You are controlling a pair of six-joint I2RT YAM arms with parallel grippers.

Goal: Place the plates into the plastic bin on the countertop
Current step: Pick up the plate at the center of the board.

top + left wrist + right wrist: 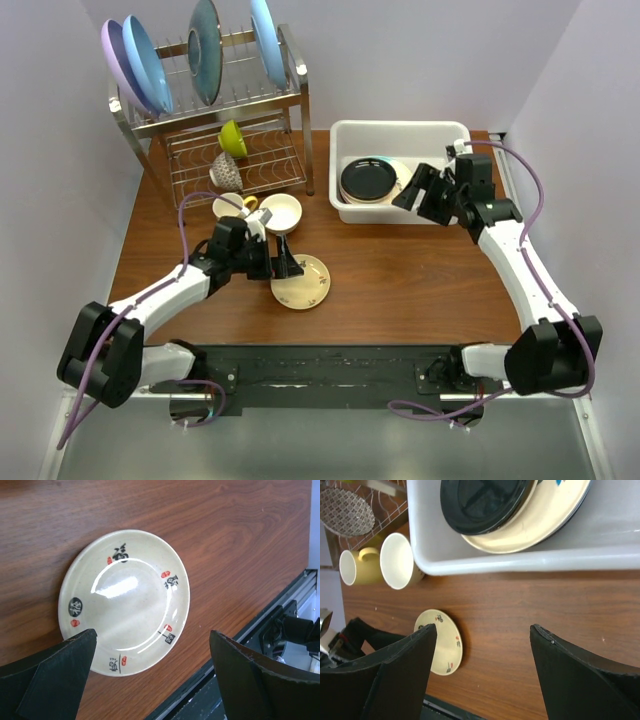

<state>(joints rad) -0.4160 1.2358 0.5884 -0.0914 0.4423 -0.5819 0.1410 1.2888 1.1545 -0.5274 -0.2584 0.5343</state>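
Left wrist view is filled by the small cream plate (pixel 125 600), seen lying flat and face up on the bench (pixel 240 540). Its glaze is marked with dark characters and red seals, and a bright highlight is carried across it. The left hand (pixel 152 655) is held spread wide and empty over the plate's 6 o'clock edge. One finger is seen overlapping the rim at 7 o'clock, though contact cannot be confirmed; the other stands off the plate at 4 o'clock.

In the top external view the small cream plate (pixel 300 281) is placed at 8 o'clock from the plastic bin (pixel 400 127), well apart from it. The right hand (pixel 415 190) is found at the bin's near rim, spread with nothing between its fingers. Inside the bin a black plate (pixel 480 502) is stacked on a larger cream plate (pixel 540 522).

The small cream plate is judged stiff, light and slippery; whether it is ceramic or melamine cannot be told. Since it lies flat, a grip across its face is ruled out. The rim is judged the place to be taken, with one finger worked beneath the raised lip and the other pressed on the upper slope. Slip on the glaze is to be expected, so a deep pinch is called for. Chipping is risked if the plate is dropped onto the stacked plates.
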